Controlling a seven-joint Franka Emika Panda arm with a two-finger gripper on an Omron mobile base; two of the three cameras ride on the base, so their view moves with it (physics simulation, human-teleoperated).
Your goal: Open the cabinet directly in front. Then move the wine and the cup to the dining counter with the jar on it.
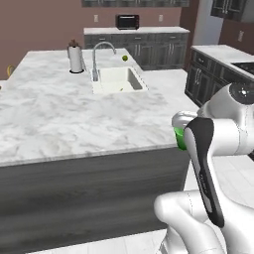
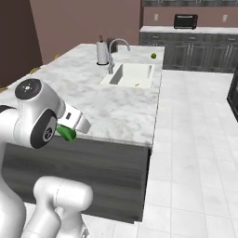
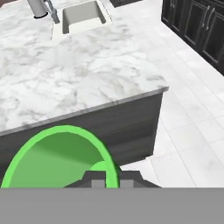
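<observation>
The bright green cup (image 3: 57, 157) fills the lower left of the hand view, and my gripper (image 3: 108, 178) is shut on its rim. It also shows as a patch of green cup (image 1: 179, 139) behind my forearm, and as the cup (image 2: 67, 134) under my hand. I hold it in the air just off the near edge of the dining counter (image 1: 74, 114), close to its near right corner (image 3: 162, 89). The marble top (image 2: 121, 111) carries an inset sink (image 1: 119, 80) and a curved tap (image 1: 96, 54). The wine, the jar and the cabinet are out of view.
A paper-towel roll (image 1: 75, 58) stands by the tap and a lime (image 1: 125, 58) lies behind the sink. Dark lower cupboards (image 1: 203, 79) line the right side across a white tiled aisle (image 2: 195, 139). A toaster oven (image 1: 127, 21) sits on the back wall counter.
</observation>
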